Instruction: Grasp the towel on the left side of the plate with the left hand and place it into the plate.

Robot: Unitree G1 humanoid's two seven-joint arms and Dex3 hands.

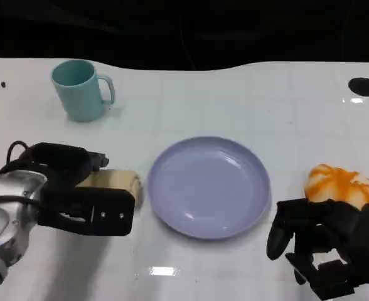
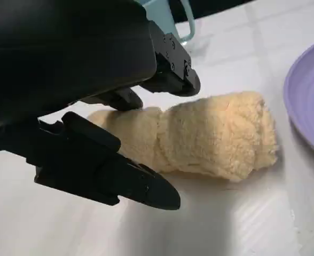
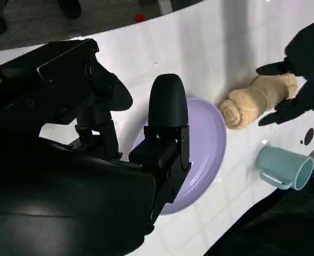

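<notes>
A rolled beige towel [image 1: 120, 183] lies on the white table just left of the lavender plate [image 1: 209, 188]. My left hand [image 1: 71, 194] is over the towel's left part, with fingers reaching along its far and near sides. In the left wrist view the towel [image 2: 216, 133] lies between the upper fingers [image 2: 170, 74] and the thumb [image 2: 130, 184], a gap showing on the near side. It rests on the table beside the plate's rim [image 2: 309, 101]. My right hand [image 1: 326, 248] holds nothing, fingers apart, to the right of the plate [image 3: 205, 144].
A teal mug [image 1: 81, 89] stands at the back left, behind the towel. An orange-and-white round object [image 1: 341, 186] sits right of the plate, just beyond my right hand. Black round marks [image 1: 363, 86] dot the table's far corners.
</notes>
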